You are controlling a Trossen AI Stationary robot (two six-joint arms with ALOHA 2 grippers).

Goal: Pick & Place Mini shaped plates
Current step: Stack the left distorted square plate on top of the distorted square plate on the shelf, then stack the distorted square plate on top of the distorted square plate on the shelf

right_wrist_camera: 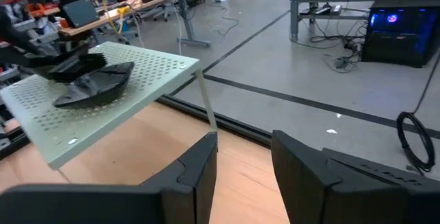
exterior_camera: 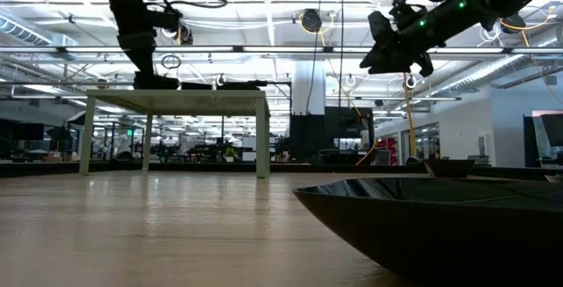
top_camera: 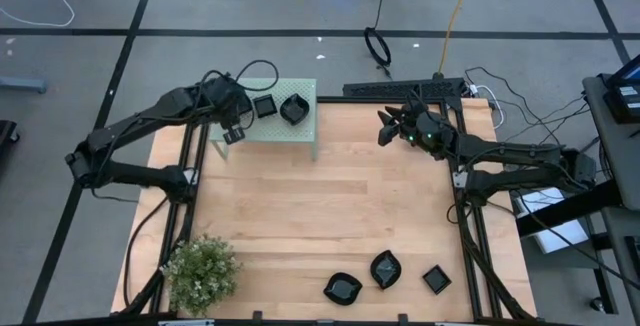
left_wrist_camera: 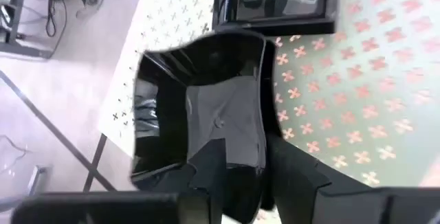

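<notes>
Landmark for this entry: the pale green perforated stand (top_camera: 300, 138), standing at the far left of the table (top_camera: 330, 206).

Left gripper (top_camera: 232, 134): over the stand's left edge. In the left wrist view a square plate (left_wrist_camera: 199, 93) lies between its fingers (left_wrist_camera: 206, 176), with part of it hanging out past the stand's rim over the floor. I cannot tell whether the fingers are pressing on the plate's walls or standing just off them.

On the stand: a second square plate (top_camera: 264, 105) sits toward the stand's back, just beyond the one at the gripper. A leaf-shaped plate (top_camera: 294, 109) lies to the right of that, near the stand's right end. The front right-hand part of the stand top is bare perforated sheet out to its front and right edges.

Right gripper (top_camera: 385, 126): in the air to the right of the stand, well apart from it and above the level of its top in the low view. Its fingers stand apart and nothing is between them.

Other plates: three lie along the table edge opposite the stand, well apart from it: a round one (top_camera: 343, 288), a leaf-shaped one (top_camera: 386, 269) and a small square one (top_camera: 436, 280). A potted plant (top_camera: 200, 271) stands at the corner on the stand's side of that same edge.

Open room: bare wood from the stand's legs across the middle of the table to those three plates.
</notes>
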